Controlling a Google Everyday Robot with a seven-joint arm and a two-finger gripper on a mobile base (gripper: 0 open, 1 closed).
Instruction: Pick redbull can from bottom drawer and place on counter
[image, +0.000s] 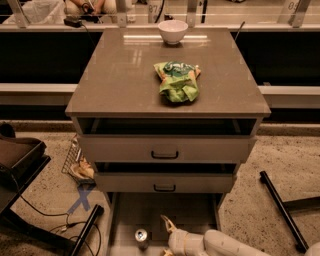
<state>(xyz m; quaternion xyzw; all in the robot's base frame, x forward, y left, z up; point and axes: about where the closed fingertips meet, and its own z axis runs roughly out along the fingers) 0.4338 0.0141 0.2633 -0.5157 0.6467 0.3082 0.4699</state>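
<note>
Single camera looking down on the cabinet; my worry is a fingertip clipping the redbull can (141, 235) sideways on the way in, since a skinny can like that tips easily. It stands upright at the bottom centre of the frame, in the pulled-out bottom drawer (165, 210); the gripper (168, 239) sits just right of it, fingers spread wide, holding nothing; the can is beside them, not between them.

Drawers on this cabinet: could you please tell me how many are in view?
3, stacked below the counter: the top drawer, the middle drawer beneath it, and the bottom drawer pulled out at floor level, holding the redbull can, with the gripper beside the can.
</note>
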